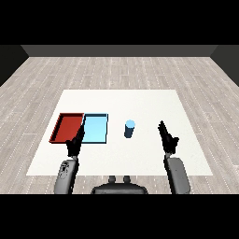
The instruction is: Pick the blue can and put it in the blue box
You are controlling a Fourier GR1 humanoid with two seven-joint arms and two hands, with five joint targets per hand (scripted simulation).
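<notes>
The blue can [129, 129] stands upright on the white table [140, 105], a little right of the light blue tray [95, 129]. My right hand [167, 138] hovers to the right of the can, apart from it, with its fingers straight and holding nothing. My left hand [75, 143] hangs over the near edge where the red tray and the blue tray meet, fingers relaxed and empty.
The red tray [67, 127] lies directly left of the blue tray, their sides touching. Both trays hold nothing. Wooden floor surrounds the table on all sides.
</notes>
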